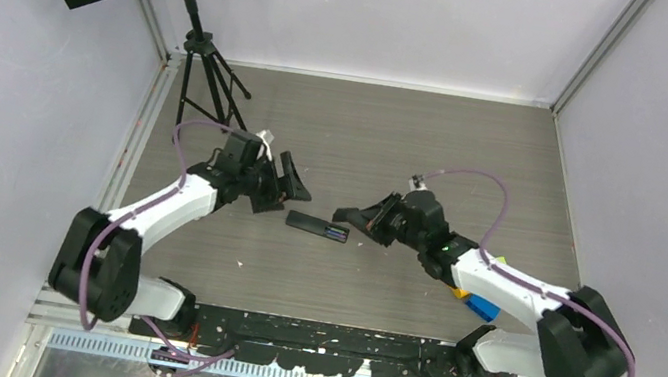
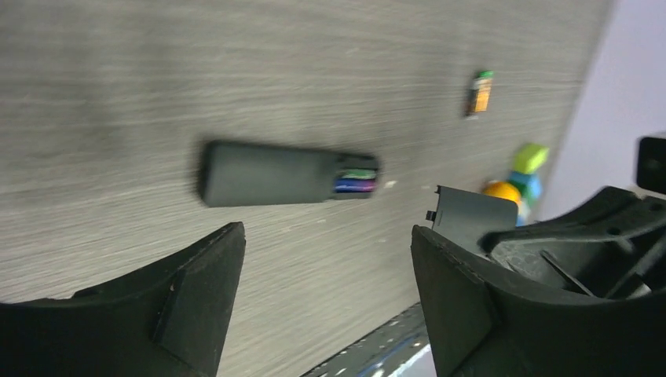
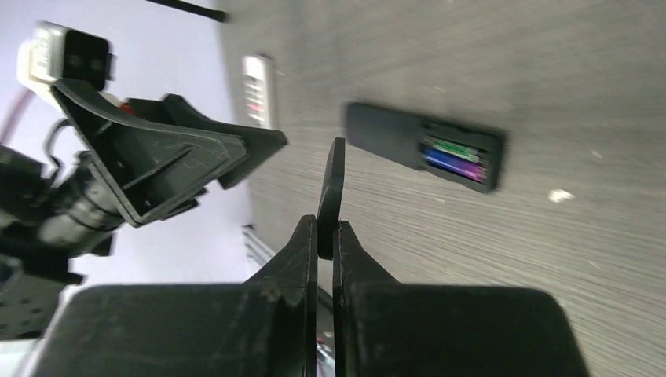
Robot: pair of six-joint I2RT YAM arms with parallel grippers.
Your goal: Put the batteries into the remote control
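Lying between the two grippers, the remote control (image 1: 317,227) has its compartment uncovered, with two batteries (image 3: 454,157), one green and one purple-blue, side by side inside. The right gripper (image 3: 323,228) is pinched tight on a thin black cover (image 3: 332,188), held on edge just short of the remote. The left gripper (image 2: 326,243) stands wide apart and empty, the remote just ahead of its fingers. One loose battery (image 2: 478,93) lies farther beyond, near coloured blocks (image 2: 525,169)
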